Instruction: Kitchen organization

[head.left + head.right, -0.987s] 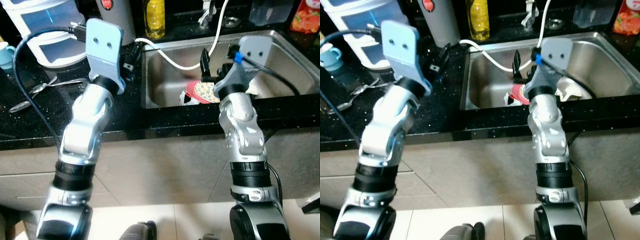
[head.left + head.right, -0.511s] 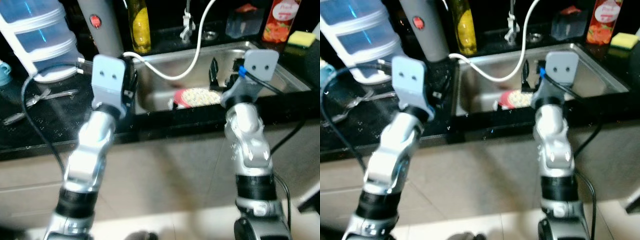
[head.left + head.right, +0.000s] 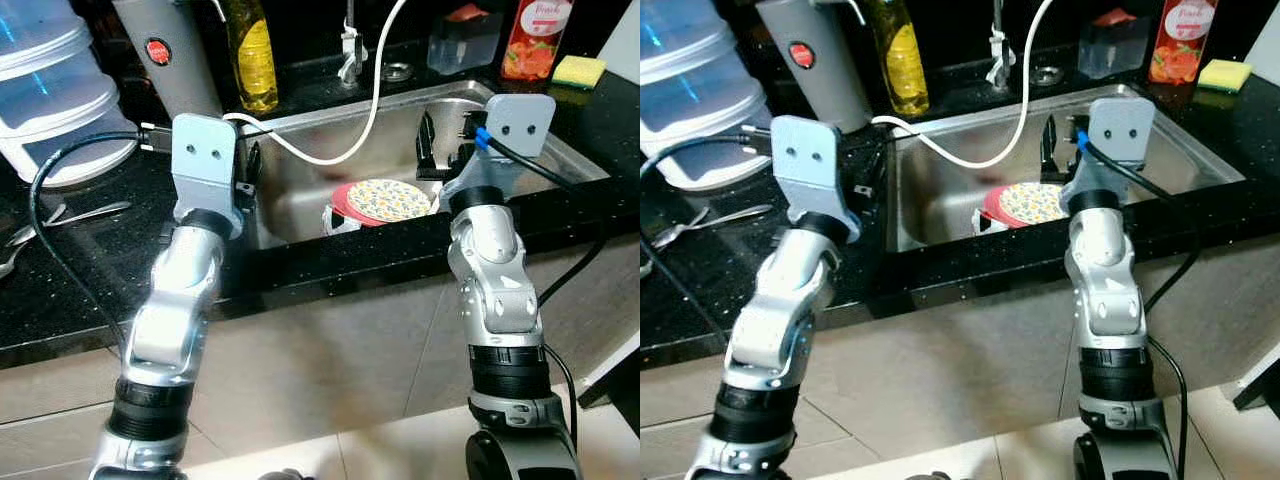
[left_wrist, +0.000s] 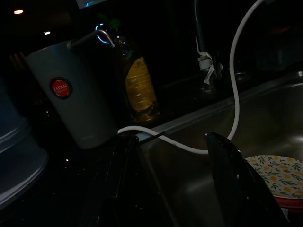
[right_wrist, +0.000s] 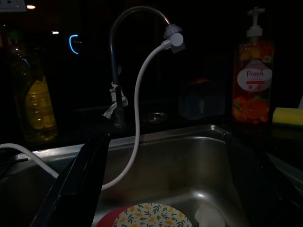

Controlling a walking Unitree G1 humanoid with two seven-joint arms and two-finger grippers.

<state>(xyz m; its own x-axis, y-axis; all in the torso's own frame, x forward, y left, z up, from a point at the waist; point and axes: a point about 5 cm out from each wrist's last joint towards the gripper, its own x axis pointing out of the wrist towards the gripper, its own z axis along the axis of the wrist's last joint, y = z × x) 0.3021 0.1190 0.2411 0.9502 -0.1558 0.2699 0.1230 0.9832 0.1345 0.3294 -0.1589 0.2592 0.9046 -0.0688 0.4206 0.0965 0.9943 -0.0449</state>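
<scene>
Two pincers hover at the sink [image 3: 560, 140], both spread wide and holding nothing: the left pincer [image 4: 175, 189] over the sink's left rim, the right pincer [image 5: 165, 189] above the basin. A flowered plate [image 3: 388, 200] lies inside the sink on a red dish [image 3: 345, 195]. Judging by this, reaching for dishes is in hand; the right pincer would need to descend onto the plate's edge.

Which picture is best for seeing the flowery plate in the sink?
The left eye view is best: the flowery plate lies bright and whole in the sink, resting on something red. The right eye view shows it partly behind the right arm. Both wrist views are dark; the left one cuts it off at the edge, the right one at the bottom.
</scene>
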